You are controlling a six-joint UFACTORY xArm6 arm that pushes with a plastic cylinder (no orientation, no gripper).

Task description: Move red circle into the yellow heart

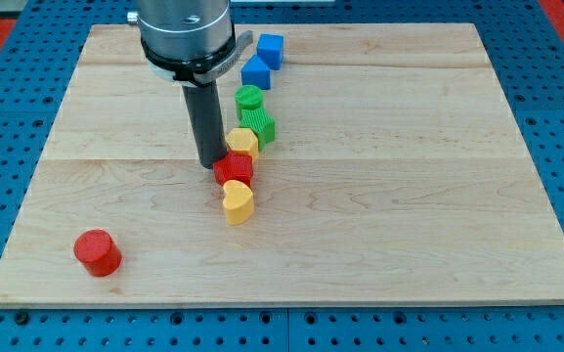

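Observation:
The red circle stands alone near the board's bottom left corner. The yellow heart lies near the board's middle, at the lower end of a line of blocks. Just above it, touching, is a red block of unclear shape. My tip is just left of that red block, close to or touching it, and above-left of the yellow heart. The red circle is far from my tip, down and to the left.
Above the red block the line goes on with a yellow block, a green ribbed block, a green round block and two blue blocks. The wooden board lies on a blue pegboard.

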